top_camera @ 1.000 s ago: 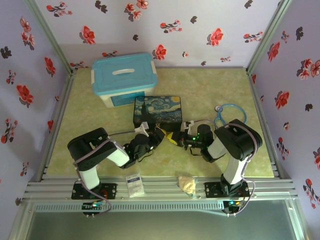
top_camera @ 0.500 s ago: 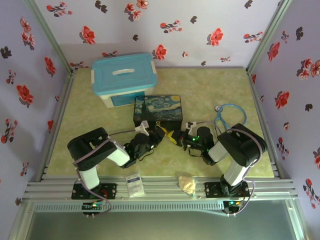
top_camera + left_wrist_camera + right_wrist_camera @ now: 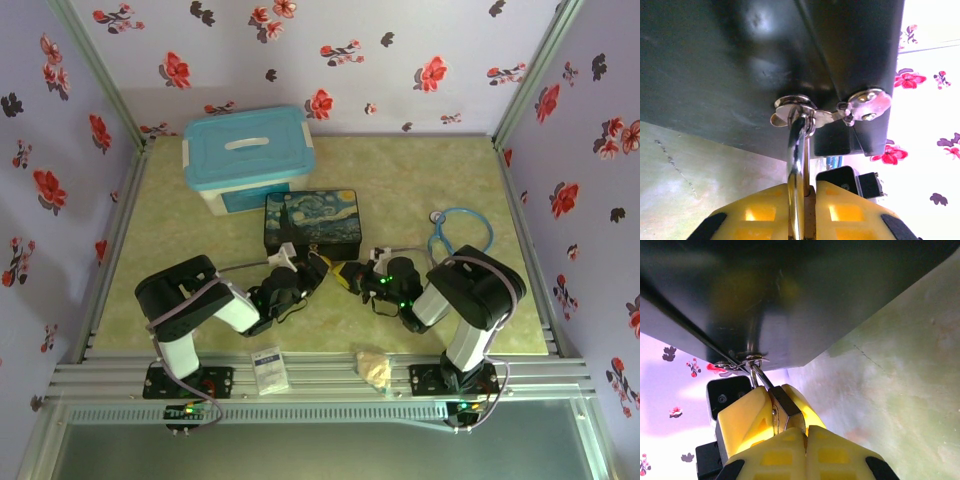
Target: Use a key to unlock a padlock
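Padlock (image 3: 781,404) shackle-first toward the box (image 3: 790,290)

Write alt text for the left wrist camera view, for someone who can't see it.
The left gripper clamps the padlock by its body, and its silvery shackle hooks through a metal hasp on a dark box. Green table lower left, floral wall at right.

Shiny metal padlock (image 3: 797,145), glossy dark box (image 3: 715,65)
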Robot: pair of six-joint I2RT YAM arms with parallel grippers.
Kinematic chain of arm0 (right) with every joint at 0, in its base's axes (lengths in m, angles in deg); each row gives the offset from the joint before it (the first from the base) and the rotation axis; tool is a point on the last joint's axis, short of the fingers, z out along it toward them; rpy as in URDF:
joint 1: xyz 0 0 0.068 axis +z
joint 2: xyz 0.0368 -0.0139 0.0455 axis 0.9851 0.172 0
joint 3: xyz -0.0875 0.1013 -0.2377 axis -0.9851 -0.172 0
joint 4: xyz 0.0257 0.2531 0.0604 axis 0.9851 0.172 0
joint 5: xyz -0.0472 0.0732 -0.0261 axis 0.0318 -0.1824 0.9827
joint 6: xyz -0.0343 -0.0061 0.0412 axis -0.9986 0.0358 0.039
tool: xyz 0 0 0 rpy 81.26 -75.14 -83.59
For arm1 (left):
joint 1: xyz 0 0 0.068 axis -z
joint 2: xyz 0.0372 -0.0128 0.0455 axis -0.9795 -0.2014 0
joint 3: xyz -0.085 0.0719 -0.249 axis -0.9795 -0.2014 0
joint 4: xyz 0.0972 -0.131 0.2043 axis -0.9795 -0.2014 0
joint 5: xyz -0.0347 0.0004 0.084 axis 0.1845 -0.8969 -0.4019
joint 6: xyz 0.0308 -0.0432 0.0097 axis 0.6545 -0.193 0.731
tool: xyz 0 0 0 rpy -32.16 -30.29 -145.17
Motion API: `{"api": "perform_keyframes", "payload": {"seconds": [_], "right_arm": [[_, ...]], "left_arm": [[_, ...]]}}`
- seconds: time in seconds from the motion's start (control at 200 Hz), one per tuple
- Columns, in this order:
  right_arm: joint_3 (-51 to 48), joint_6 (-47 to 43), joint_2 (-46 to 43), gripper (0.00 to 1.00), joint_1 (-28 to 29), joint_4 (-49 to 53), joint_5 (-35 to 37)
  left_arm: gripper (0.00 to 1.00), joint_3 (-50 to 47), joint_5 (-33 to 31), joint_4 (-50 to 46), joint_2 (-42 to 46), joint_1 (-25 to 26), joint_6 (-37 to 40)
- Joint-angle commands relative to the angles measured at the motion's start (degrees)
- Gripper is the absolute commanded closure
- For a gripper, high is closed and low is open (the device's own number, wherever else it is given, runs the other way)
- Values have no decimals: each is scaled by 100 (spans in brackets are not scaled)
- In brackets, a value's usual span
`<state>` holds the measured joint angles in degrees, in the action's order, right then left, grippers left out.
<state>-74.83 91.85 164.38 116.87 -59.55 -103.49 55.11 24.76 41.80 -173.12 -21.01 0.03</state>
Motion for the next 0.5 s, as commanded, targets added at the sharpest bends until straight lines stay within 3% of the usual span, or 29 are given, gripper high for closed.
{"api": "perform_keyframes", "payload": {"seconds": [0.0,0.295,0.395,0.495], "right_arm": [[169,-195,74,100,30,-288,322],[217,224,-261,100,163,-289,603],[39,-50,-668,65,181,98,1012],[32,-733,-1188,62,172,1521,1190]], "left_arm": [[100,77,768,642,20,302,32],[100,85,738,637,43,337,26],[100,26,685,641,38,337,-12],[100,-20,622,633,19,336,16]]}}
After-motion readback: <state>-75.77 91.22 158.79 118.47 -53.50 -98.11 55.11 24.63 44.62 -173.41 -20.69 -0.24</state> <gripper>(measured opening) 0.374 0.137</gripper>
